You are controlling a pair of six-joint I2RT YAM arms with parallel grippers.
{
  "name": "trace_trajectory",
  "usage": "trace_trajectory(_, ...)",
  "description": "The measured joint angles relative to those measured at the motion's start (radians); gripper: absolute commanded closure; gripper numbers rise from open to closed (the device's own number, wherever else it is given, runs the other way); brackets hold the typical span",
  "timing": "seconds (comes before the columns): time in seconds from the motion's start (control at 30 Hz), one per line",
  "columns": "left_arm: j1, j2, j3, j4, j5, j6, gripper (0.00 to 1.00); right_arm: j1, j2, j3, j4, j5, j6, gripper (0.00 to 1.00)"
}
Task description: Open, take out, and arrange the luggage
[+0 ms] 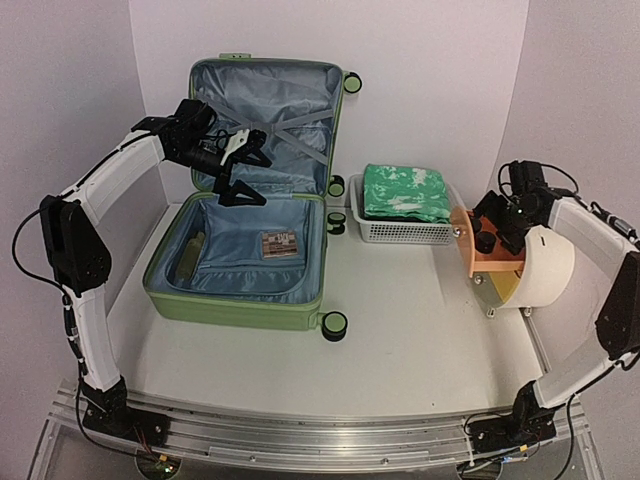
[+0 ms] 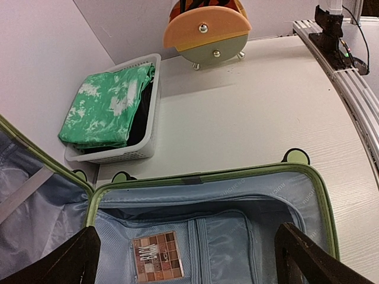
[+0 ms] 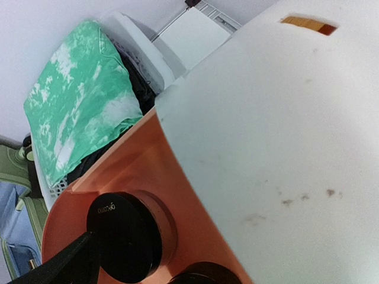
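Note:
The luggage (image 1: 235, 305) lies open on the left of the table, its lid (image 1: 265, 110) standing up against the back wall. On the grey-blue lining of the lower half (image 2: 260, 236) rest an eyeshadow palette (image 1: 280, 243) (image 2: 157, 256) and, at the left side, an olive bottle (image 1: 193, 250). My left gripper (image 1: 245, 172) (image 2: 189, 260) hovers over the lower half, open and holding nothing. My right gripper (image 1: 497, 225) is open at the orange face of the cream cylinder (image 1: 545, 265). One of its fingers (image 3: 62, 266) sits beside a round black compact (image 3: 124, 236) on the orange shelf.
A white mesh basket (image 1: 405, 232) (image 2: 133, 154) with folded green cloth (image 1: 405, 192) (image 2: 106, 106) stands between the luggage and the cylinder (image 2: 207, 29). A second black compact (image 3: 201, 275) sits lower on the shelf. Walls close in the back and sides, and a metal rail (image 1: 320, 440) runs along the near edge.

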State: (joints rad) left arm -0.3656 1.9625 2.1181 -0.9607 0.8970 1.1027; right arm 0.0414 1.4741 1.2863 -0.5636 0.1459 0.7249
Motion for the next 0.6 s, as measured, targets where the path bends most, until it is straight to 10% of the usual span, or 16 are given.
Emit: trace_trajectory(0.6,0.000,0.000,0.000,0.000,0.002,0.007,0.00,-0.004,-0.036,-0.111,0.291,-0.088,0.104,0.02)
